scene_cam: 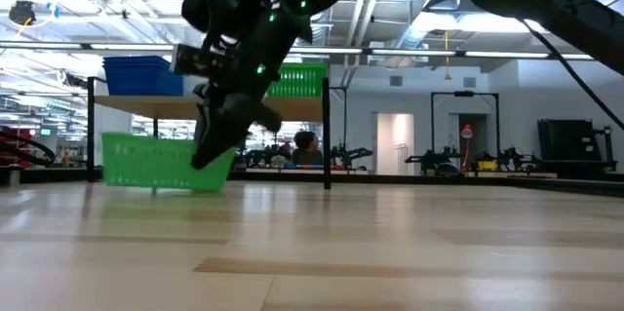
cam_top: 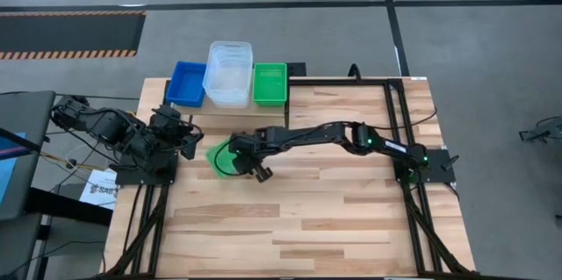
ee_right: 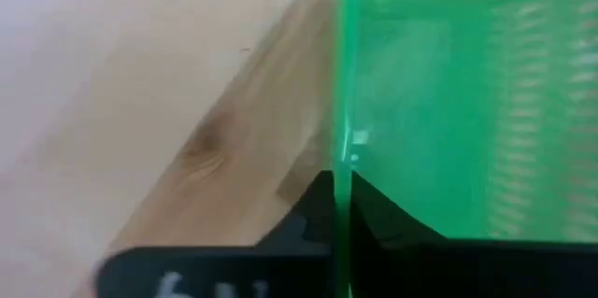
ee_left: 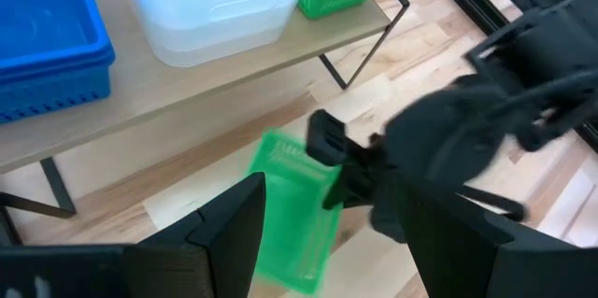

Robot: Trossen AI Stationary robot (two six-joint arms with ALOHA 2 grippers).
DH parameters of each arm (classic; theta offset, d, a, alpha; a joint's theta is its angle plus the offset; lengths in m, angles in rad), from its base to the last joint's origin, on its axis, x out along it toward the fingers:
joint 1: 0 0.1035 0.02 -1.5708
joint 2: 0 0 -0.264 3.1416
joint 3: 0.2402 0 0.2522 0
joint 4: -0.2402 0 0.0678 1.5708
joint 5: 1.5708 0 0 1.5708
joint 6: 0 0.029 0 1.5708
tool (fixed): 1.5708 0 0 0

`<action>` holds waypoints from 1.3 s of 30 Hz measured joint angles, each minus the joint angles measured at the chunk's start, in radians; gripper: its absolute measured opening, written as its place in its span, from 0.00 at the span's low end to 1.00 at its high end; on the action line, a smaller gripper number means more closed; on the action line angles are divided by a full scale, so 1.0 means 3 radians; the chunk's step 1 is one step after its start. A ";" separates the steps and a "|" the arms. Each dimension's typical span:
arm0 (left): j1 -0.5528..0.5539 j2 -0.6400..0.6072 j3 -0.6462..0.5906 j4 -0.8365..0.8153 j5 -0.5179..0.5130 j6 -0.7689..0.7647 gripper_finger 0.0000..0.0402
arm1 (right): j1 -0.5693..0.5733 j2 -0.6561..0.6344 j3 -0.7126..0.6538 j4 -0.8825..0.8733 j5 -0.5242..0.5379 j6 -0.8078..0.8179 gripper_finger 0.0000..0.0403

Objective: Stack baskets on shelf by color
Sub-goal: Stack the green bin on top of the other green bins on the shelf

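Green basket hangs tilted just above the table, its rim pinched between the right claw's fingers, in front of the shelf. Left claw waits beside it, fingers half open. Farther back, the shelf carries blue baskets, clear baskets and green baskets.
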 joint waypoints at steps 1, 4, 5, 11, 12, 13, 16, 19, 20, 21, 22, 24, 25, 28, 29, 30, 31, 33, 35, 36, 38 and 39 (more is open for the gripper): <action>0.0000 -0.0001 0.0000 0.0000 -0.0001 -0.0003 0.56 | 0.0012 -0.0037 0.0000 -0.0072 -0.0017 -0.0001 0.03; 0.0000 -0.0001 0.0000 0.0000 -0.0005 -0.0009 0.56 | 0.0058 -0.0213 0.0000 -0.0291 -0.0046 0.0002 0.03; 0.0000 -0.0001 -0.0001 0.0000 -0.0007 -0.0007 0.56 | 0.0072 -0.0292 0.0001 -0.0378 -0.0068 0.0001 0.03; 0.0000 0.0000 0.0000 0.0000 0.0041 -0.0005 0.56 | 0.0114 -0.0951 0.0001 -0.1176 -0.0384 -0.0128 0.02; 0.0000 -0.0001 0.0000 0.0000 0.0062 -0.0002 0.56 | 0.0112 -0.1095 0.0001 -0.1308 -0.0384 -0.0196 0.01; 0.0000 -0.0001 0.0000 0.0000 0.0076 0.0008 0.56 | 0.0093 -0.1229 0.0001 -0.1430 -0.0384 -0.0268 0.01; 0.0000 -0.0002 0.0000 0.0000 0.0078 0.0075 0.56 | -0.0031 -0.1623 0.0004 -0.1719 -0.0367 -0.0500 0.02; 0.0000 -0.0002 0.0000 -0.0001 0.0008 0.0166 0.56 | -0.0234 -0.1955 0.0005 -0.1829 -0.0179 -0.0868 0.01; 0.0000 -0.0002 0.0000 0.0000 -0.0022 0.0185 0.56 | -0.0316 -0.2031 0.0006 -0.1857 -0.0123 -0.1034 0.01; 0.0000 -0.0002 0.0000 0.0000 -0.0058 0.0198 0.56 | -0.0399 -0.2091 0.0008 -0.1852 -0.0060 -0.1177 0.02; 0.0000 -0.0002 -0.0001 0.0000 -0.0089 0.0216 0.56 | -0.0501 -0.2140 0.0008 -0.1841 -0.0015 -0.1335 0.02; 0.0001 -0.0002 0.0000 0.0000 -0.0132 0.0258 0.56 | -0.0695 -0.2174 0.0008 -0.1837 0.0106 -0.1647 0.04; 0.0000 -0.0002 -0.0001 0.0000 -0.0145 0.0281 0.56 | -0.0794 -0.2174 0.0008 -0.1839 0.0193 -0.1811 0.04; 0.0000 -0.0004 0.0000 -0.0003 -0.0147 0.0325 0.56 | -0.1055 -0.2147 0.0001 -0.1886 0.0466 -0.2318 0.05; 0.0000 -0.0003 0.0000 -0.0008 -0.0147 0.0332 0.56 | -0.1119 -0.2137 0.0003 -0.1861 0.0556 -0.2524 0.05; 0.0001 -0.0002 -0.0001 -0.0022 -0.0146 0.0332 0.56 | -0.1172 -0.2129 0.0002 -0.1862 0.0627 -0.2740 0.05; 0.0000 -0.0003 0.0000 -0.0049 -0.0146 0.0331 0.56 | -0.1213 -0.2112 0.0001 -0.1861 0.0677 -0.2957 0.04; 0.0000 -0.0005 0.0000 -0.0100 -0.0147 0.0330 0.56 | -0.1244 -0.2067 0.0004 -0.1733 0.0755 -0.3322 0.02; 0.0000 -0.0002 0.0000 -0.0130 -0.0148 0.0328 0.56 | -0.1294 -0.2031 0.0000 -0.1711 0.0753 -0.3577 0.01; 0.0001 -0.0004 0.0000 -0.0153 -0.0150 0.0317 0.56 | -0.1314 -0.2026 -0.0001 -0.1690 0.0754 -0.3674 0.02; 0.0001 -0.0002 0.0000 -0.0155 -0.0182 0.0280 0.56 | -0.1365 -0.2011 0.0003 -0.1633 0.0758 -0.3843 0.03; 0.0001 -0.0004 0.0000 -0.0156 -0.0207 0.0258 0.56 | -0.1376 -0.1982 0.0013 -0.1609 0.0763 -0.3930 0.04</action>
